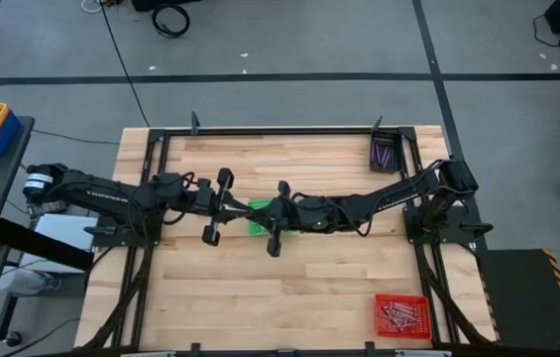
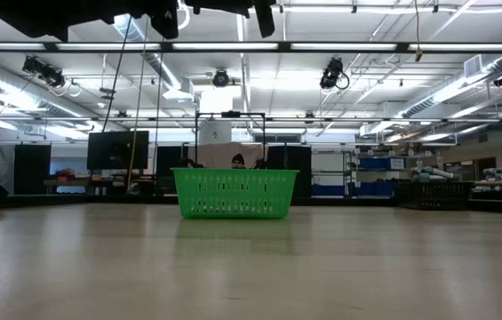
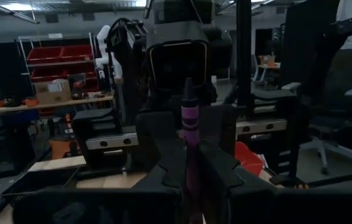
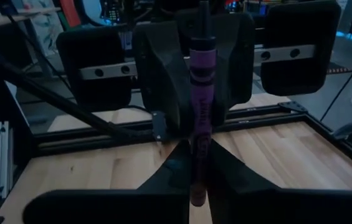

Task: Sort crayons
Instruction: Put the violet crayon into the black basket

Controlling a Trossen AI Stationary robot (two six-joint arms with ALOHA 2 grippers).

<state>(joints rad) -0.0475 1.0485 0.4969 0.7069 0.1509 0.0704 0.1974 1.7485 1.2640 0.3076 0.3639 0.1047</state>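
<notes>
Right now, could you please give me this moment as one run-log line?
stage: handover above green tray | left gripper: shut on purple crayon | right gripper: shut on purple crayon

In the high view the green basket (image 1: 257, 218) lies mostly under the two arms where they meet, only a bit of it showing; what it holds cannot be told; the purple crayon (image 4: 200, 93) is too small to find from above; in the low view both arms are cut off by the top edge, so neither tool shows there; in the right wrist view the crayon's lower end shows between the dark fingers (image 4: 163, 180); the sticks in the red tray (image 1: 401, 315) and the dark tray (image 1: 383, 154) are too small to count.
</notes>
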